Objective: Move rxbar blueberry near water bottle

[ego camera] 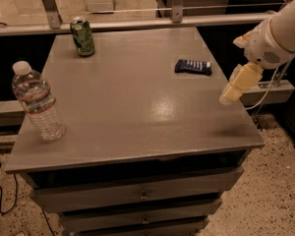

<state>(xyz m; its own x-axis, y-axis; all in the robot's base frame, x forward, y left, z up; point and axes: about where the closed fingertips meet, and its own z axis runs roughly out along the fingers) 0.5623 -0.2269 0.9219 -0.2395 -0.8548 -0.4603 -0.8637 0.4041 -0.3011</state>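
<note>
Arm angled down from upper right, tool (229, 95) far right of water bottle (37, 102), its grip fully open, rxbar blueberry (193, 67) flat, navy, white marks, on tabletop (137, 132) well right of bottle

Lab-like: metal drawer cabinet (142, 193), speckled floor (278, 200); tool (234, 90) hovers right.

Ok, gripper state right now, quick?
Gripper: by the right edge of the grey table; fully open; the dark navy-blue wrapped bar lies on it, unheld.
</note>
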